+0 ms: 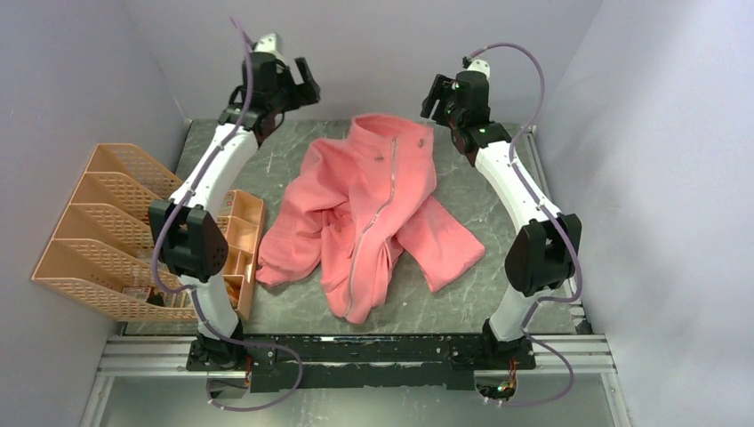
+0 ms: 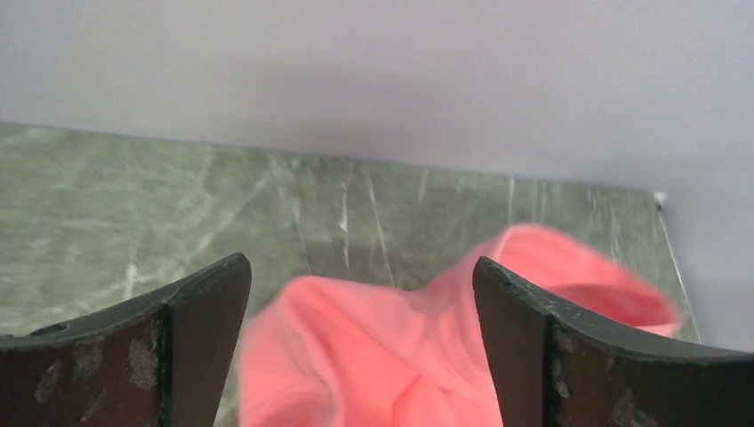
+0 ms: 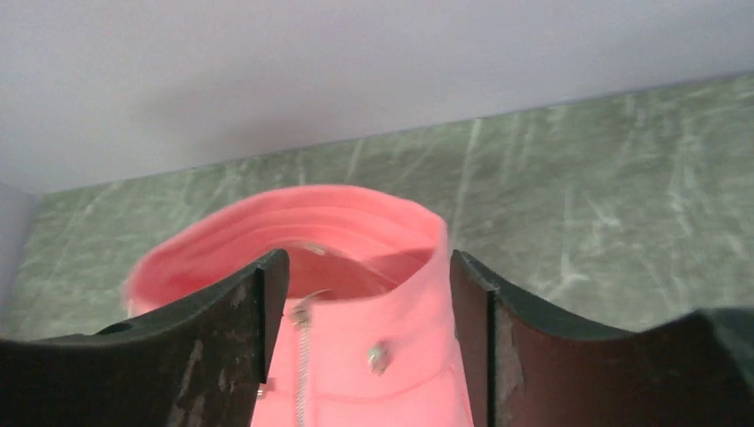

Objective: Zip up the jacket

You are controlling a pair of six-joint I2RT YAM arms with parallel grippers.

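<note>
Nearest to the left wrist camera stand two dark fingers (image 2: 182, 356), worn and scratched, with their lower parts cut off by the bottom edge. The left gripper (image 2: 360, 280) is spread wide and pinches nothing. Between its fingers shows a blurred fold of the jacket (image 2: 356, 356), and which part of the garment this is I cannot tell. The right gripper (image 3: 369, 267) is spread apart and empty as well, and its black fingers (image 3: 204, 365) frame the upright collar, a soft round ring of salmon-pink fleece. Just under the collar a small metal zipper pull (image 3: 300, 316) hangs, and beside it sits a round metal snap (image 3: 378, 357). The teeth below run out of the picture. In the top view both grippers hang over the far edge of the table (image 1: 293, 307), one on each side of the collar, and touch no cloth. The jacket lies in the middle of the table, front up and wrinkled, with the pale zipper line (image 1: 382, 205) running from collar to hem. One sleeve spreads to the right, and the other lies in view to the left of the body. The table has a dark green, marble-like surface with pale veins. At the left an orange plastic mesh file rack (image 1: 98, 222) stands, partly covered by the left arm, and just beside it is a small orange box (image 1: 246, 233) whose contents are too small to make out.
</note>
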